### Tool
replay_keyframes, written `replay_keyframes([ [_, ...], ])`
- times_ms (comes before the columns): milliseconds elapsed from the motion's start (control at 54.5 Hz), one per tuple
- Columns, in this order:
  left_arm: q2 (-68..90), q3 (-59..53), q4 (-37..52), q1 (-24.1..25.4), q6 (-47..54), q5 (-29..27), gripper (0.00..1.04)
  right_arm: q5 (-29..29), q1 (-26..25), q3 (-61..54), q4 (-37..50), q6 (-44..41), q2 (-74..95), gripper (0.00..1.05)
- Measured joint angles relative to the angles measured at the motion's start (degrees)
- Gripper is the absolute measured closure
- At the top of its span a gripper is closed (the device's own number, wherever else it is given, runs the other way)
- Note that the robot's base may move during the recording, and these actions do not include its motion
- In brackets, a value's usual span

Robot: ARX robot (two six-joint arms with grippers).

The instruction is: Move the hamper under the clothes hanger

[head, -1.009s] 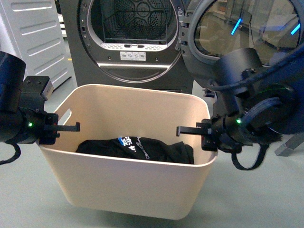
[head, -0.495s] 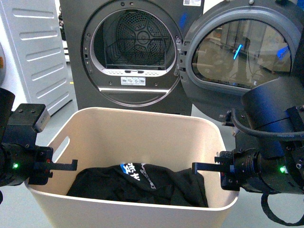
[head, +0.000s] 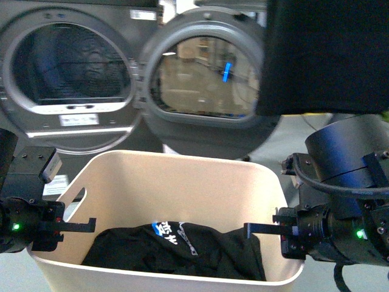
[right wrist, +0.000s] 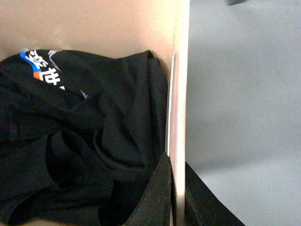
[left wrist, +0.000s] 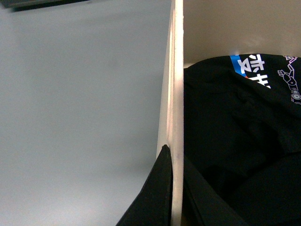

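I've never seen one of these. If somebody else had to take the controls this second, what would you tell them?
Left gripper: shut on the hamper's left wall, one finger on each side of the rim.
Right gripper: shut on the right wall the same way.
Hamper: held between both arms in front of the open dryer, with black clothes inside.
A black cloth hangs at the upper right; the drying rack itself is out of view.
Done: both sides gripped.
To do: probably carry the hamper right until it sits below that cloth, set it down, let go.
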Motion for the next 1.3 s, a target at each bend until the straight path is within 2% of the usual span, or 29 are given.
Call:
replay_keyframes([
  [1302, -0.20, 0.04, 0.04, -0.52, -0.17, -0.02, 1.01, 0.11, -0.35, -0.07, 0.00, -0.02, -0.35, 1.02],
])
